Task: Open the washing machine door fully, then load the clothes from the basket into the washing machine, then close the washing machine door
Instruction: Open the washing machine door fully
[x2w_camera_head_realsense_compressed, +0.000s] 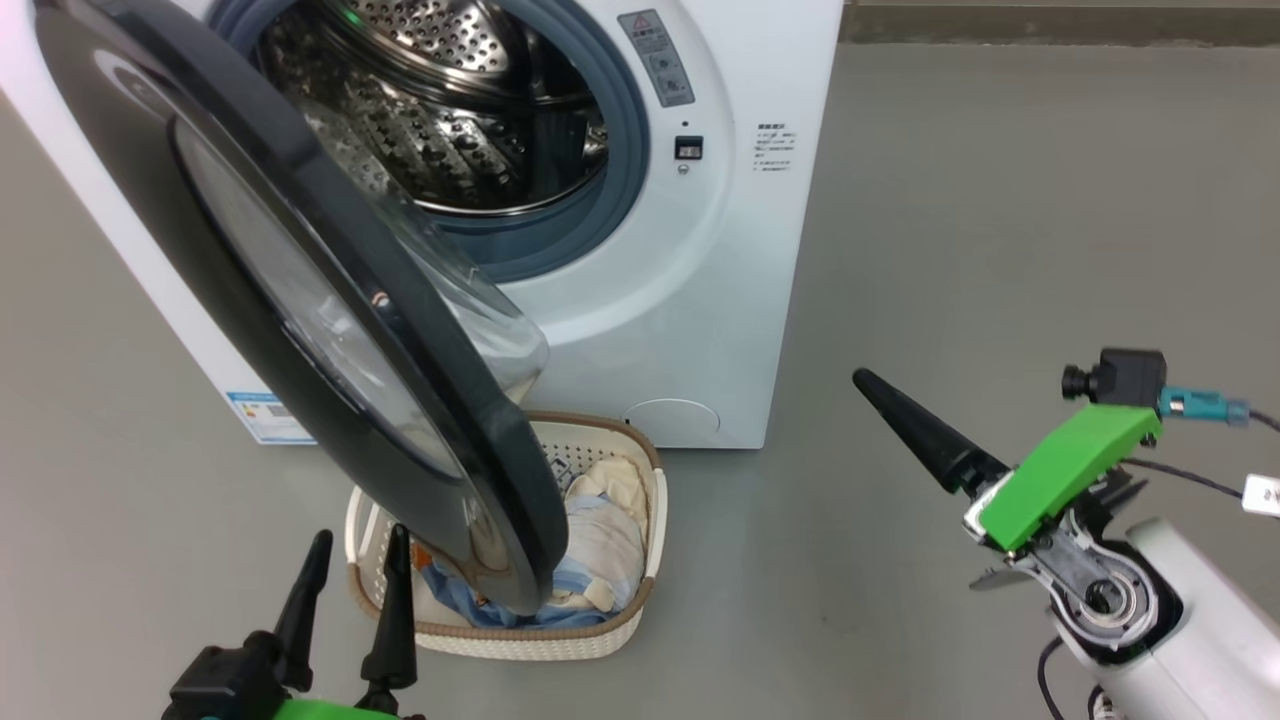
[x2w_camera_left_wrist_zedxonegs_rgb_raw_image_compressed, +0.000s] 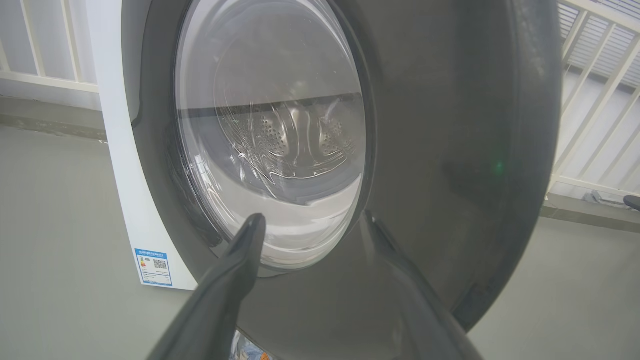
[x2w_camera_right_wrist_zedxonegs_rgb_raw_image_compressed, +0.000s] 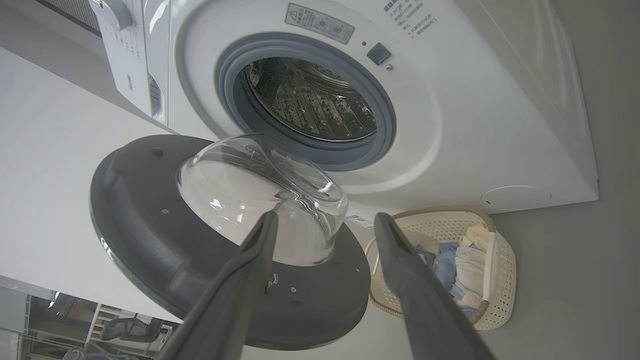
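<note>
The washing machine (x2w_camera_head_realsense_compressed: 720, 250) stands with its steel drum (x2w_camera_head_realsense_compressed: 450, 110) exposed. The washing machine door (x2w_camera_head_realsense_compressed: 130, 200) hangs partly swung out, its black ring and clear glass bowl (x2w_camera_head_realsense_compressed: 480, 320) over the basket (x2w_camera_head_realsense_compressed: 520, 640). The clothes (x2w_camera_head_realsense_compressed: 600, 550), light blue and cream, lie in the basket, partly hidden by the door. My left gripper (x2w_camera_head_realsense_compressed: 358, 570) is open at the basket's near left, just before the door's outer face (x2w_camera_left_wrist_zedxonegs_rgb_raw_image_compressed: 450, 125). To the right of the machine, my right gripper (x2w_camera_right_wrist_zedxonegs_rgb_raw_image_compressed: 326, 220) is open and holds nothing, one finger (x2w_camera_head_realsense_compressed: 920, 430) pointing up-left toward door (x2w_camera_right_wrist_zedxonegs_rgb_raw_image_compressed: 150, 210) and basket (x2w_camera_right_wrist_zedxonegs_rgb_raw_image_compressed: 500, 280).
Grey floor spreads to the right of the machine and around the basket. A blue label (x2w_camera_head_realsense_compressed: 265, 415) sits low on the machine's left side. White railings (x2w_camera_left_wrist_zedxonegs_rgb_raw_image_compressed: 590, 125) stand behind, and grey floor runs along the machine's left.
</note>
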